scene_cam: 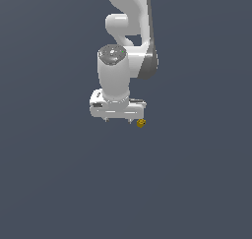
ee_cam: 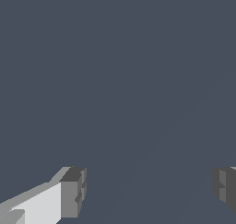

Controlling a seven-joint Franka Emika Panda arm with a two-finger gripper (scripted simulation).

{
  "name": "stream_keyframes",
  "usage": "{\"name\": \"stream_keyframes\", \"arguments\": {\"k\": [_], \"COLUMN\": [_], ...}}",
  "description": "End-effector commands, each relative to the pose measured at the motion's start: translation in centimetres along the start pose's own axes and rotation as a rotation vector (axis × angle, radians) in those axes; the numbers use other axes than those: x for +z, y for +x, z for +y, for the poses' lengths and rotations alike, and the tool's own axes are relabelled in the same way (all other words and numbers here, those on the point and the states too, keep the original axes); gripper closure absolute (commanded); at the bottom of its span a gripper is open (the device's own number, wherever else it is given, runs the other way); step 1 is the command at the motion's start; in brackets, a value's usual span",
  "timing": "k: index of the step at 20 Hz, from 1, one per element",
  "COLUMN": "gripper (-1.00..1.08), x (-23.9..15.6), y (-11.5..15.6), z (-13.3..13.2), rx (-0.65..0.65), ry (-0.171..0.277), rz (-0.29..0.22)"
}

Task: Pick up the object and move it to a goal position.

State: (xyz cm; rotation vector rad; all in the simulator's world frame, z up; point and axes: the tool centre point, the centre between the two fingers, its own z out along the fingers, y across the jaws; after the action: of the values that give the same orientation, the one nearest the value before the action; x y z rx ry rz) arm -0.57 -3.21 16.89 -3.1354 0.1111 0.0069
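No readable text, no labels, no brands, no numbers, no signs in either view

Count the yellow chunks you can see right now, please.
1. The yellow chunk sits just off the gripper, at the exterior view's right of it. The wrist view shows none between the open fingers.

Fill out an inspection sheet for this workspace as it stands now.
Surface: plain dark grey-blue ground, bare where visible.
Job's things: tiny yellow-gold chunk, just off the end effector's edge toward the exterior view's right, not between the fingers; absent from the wrist view.
Clutter: nothing seen.
Grippers: end effector open, fingers wide apart, nothing between them.
Cables: nothing seen.
Surroundings: white arm above; otherwise nothing seen.
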Motion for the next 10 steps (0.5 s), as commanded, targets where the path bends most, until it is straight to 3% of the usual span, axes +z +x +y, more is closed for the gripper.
{"name": "stream_keyframes", "arguments": {"k": [1,10], "gripper": [-0.92,-0.92], "x": [0.3,2.2], "y": [-0.2,-1.5], "z": [-0.3,-2.5], "rx": [0.014,0.121], "ry": [0.001,0.005], "rz": [0.0,-0.001]}}
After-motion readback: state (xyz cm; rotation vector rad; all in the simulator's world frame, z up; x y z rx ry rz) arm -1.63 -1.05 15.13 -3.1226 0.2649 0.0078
